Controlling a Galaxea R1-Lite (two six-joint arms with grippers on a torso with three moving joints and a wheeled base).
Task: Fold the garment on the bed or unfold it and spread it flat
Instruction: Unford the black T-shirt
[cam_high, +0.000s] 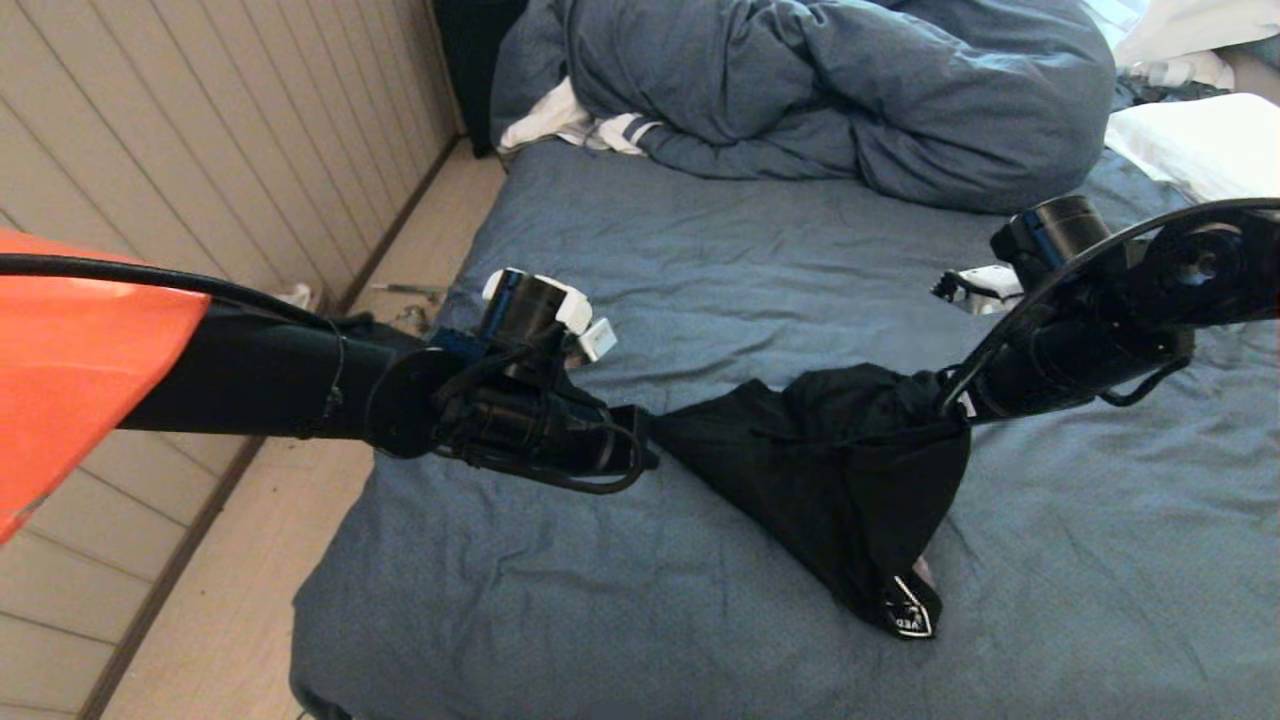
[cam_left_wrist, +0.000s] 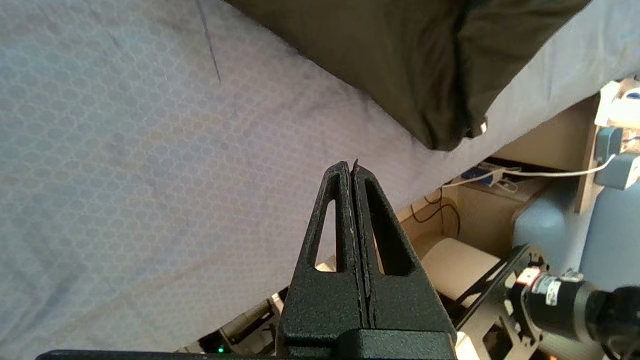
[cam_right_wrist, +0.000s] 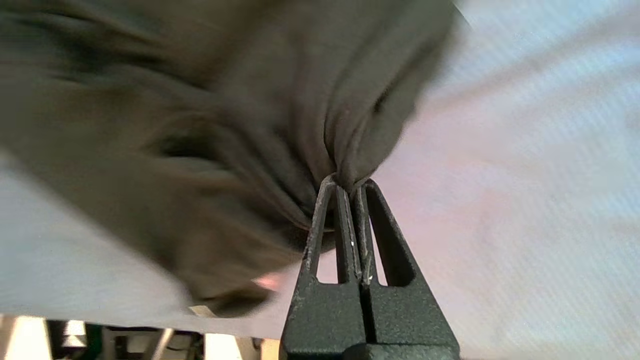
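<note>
Behind the garment (cam_high: 840, 470), a bunched duvet (cam_high: 850, 90) crowds the bed (cam_high: 700, 250).

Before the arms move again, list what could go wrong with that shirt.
1. Only the right gripper pinches the black T-shirt; the left gripper is shut on nothing, so lifting would probably bunch it.
2. The pinch is a thin gathered fold that could slip out.
3. The shirt's low end drags on the bed near its edge.

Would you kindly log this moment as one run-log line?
right tool: shut on garment, lifting a bunch | left tool: shut, empty, beside garment | garment: crumpled on bed
</note>
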